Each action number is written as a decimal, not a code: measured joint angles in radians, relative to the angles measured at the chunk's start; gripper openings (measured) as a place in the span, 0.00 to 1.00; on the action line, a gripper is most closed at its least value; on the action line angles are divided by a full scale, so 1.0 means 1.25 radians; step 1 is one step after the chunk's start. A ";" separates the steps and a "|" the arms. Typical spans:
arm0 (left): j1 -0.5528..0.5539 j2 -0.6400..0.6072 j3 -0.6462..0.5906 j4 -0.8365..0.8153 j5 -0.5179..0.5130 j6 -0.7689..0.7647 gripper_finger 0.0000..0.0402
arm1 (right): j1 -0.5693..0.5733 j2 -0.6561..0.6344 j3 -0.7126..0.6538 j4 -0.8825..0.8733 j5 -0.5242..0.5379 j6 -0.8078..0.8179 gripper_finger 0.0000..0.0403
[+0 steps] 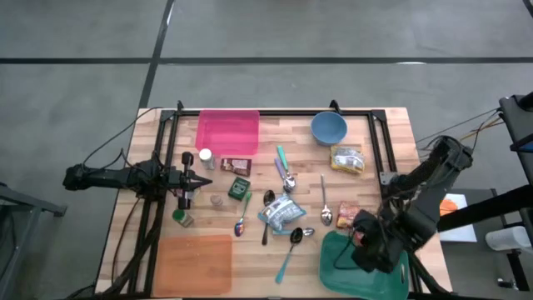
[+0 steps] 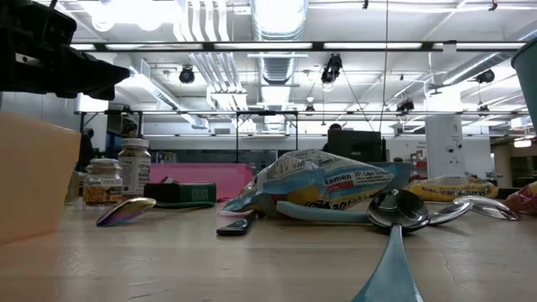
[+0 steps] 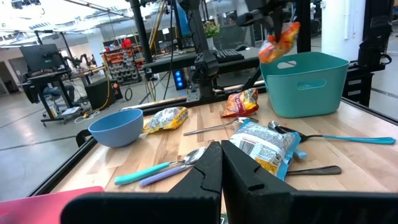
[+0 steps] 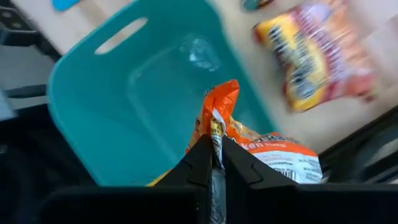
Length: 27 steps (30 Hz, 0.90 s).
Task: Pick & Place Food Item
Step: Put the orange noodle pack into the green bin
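An orange snack packet (image 4: pixel 249 140) hangs over the teal bin (image 4: pixel 118 93), which stands at the table's near right corner (image 1: pixel 346 271). My right gripper (image 4: pixel 216 158) is shut on the packet, above the bin's far edge (image 1: pixel 360 237). The left wrist view shows the packet (image 3: pixel 280 38) in the air above the bin's rim (image 3: pixel 305 62). A second red-and-yellow packet (image 4: pixel 317 62) (image 1: pixel 348 215) lies flat on the table just beyond the bin. My left gripper (image 1: pixel 206 180) waits shut at the table's left side, pointing level toward the right, with nothing in it. My right gripper pinches the packet's crimped end (image 4: pixel 216 127) between its two fingers. The fingers come from above, pointing steeply down. The packet hangs below them, lifted clear of the table and above the bin's opening.
A blue-and-white packet (image 1: pixel 281 214) and several spoons (image 1: pixel 325 208) lie mid-table. A blue bowl (image 1: pixel 329 127) and a yellow packet (image 1: pixel 347 158) sit at the far right. A pink bin (image 1: pixel 227 133), small jars (image 1: pixel 206 158) and an orange bin (image 1: pixel 193 262) take the left half.
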 joint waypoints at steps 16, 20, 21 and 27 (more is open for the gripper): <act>0.000 0.000 0.000 0.000 0.000 0.000 0.00 | 0.100 0.156 0.000 0.052 -0.006 0.163 0.03; 0.000 0.000 0.000 0.000 0.000 0.000 0.00 | 0.119 0.186 -0.001 0.064 -0.006 0.181 0.03; 0.000 0.000 0.000 0.000 0.000 0.000 0.00 | 0.124 0.193 -0.001 0.067 -0.006 0.188 0.03; 0.000 0.000 0.000 0.000 0.000 0.000 0.00 | 0.154 0.230 -0.020 0.072 -0.007 0.229 0.03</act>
